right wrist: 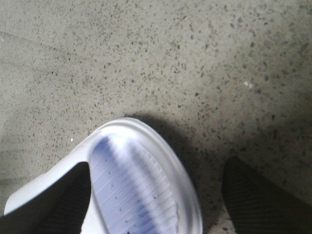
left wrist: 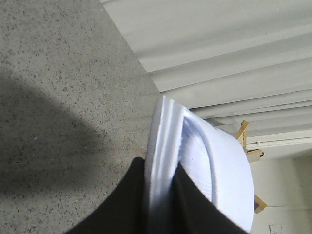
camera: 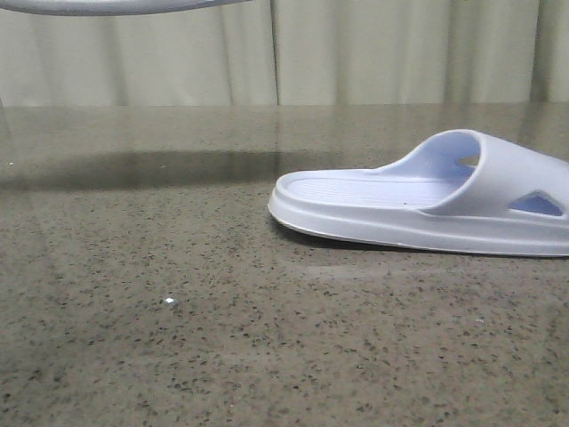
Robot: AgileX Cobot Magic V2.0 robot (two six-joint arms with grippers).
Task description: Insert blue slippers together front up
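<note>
One pale blue slipper (camera: pixel 427 200) lies flat on the speckled table at the right of the front view, footbed up, with its strap toward the right edge. In the right wrist view my right gripper (right wrist: pixel 156 204) is open, its two dark fingers (right wrist: pixel 263 195) standing on either side of that slipper's rounded toe end (right wrist: pixel 141 185). The other slipper (left wrist: pixel 209 165) is held on edge above the table in the left wrist view. My left gripper (left wrist: pixel 161 195) is shut on its sole rim. Neither gripper shows in the front view.
The dark speckled stone table (camera: pixel 178 311) runs back to a pale curtain (camera: pixel 356 53). A pale curved edge (camera: pixel 116 7) crosses the top left of the front view. A wooden frame (left wrist: pixel 246 146) stands past the table in the left wrist view.
</note>
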